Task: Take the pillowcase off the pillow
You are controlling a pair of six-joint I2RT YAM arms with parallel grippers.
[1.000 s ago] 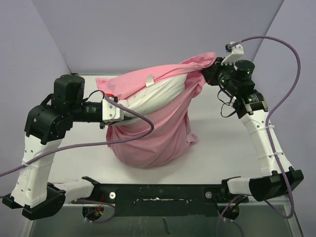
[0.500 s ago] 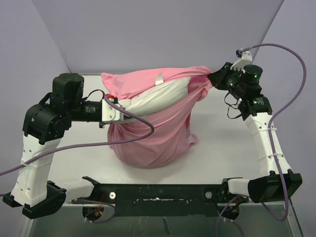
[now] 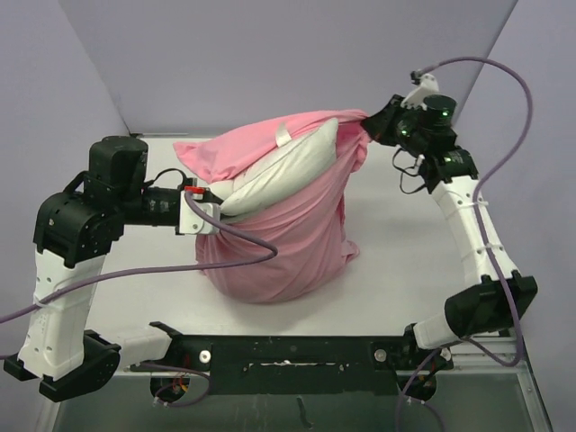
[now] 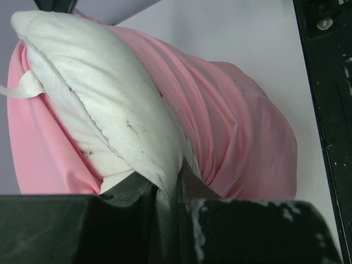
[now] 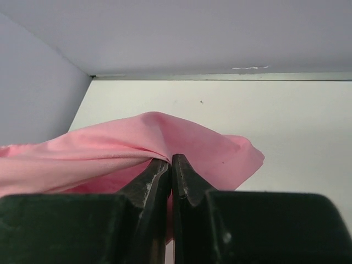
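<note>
The off-white pillow (image 3: 283, 171) sticks out of the pink pillowcase (image 3: 288, 234) and is held up above the table. My left gripper (image 3: 216, 209) is shut on the pillow's near corner; in the left wrist view the pillow (image 4: 110, 110) runs up from the left gripper (image 4: 168, 190) with the pillowcase (image 4: 236, 132) bunched beside it. My right gripper (image 3: 371, 126) is shut on a fold of the pillowcase at the back right and holds it raised; the right wrist view shows the right gripper (image 5: 171, 165) pinching the pink cloth (image 5: 181, 137).
The white table (image 3: 405, 261) has grey walls behind and on both sides. A black bar (image 3: 297, 346) with the arm bases runs along the near edge. Purple cables (image 3: 243, 243) hang from both arms.
My right gripper has moved left and down toward the back with the pillowcase fold. The pillow's far end has tilted up, and more of it shows out of the case.
</note>
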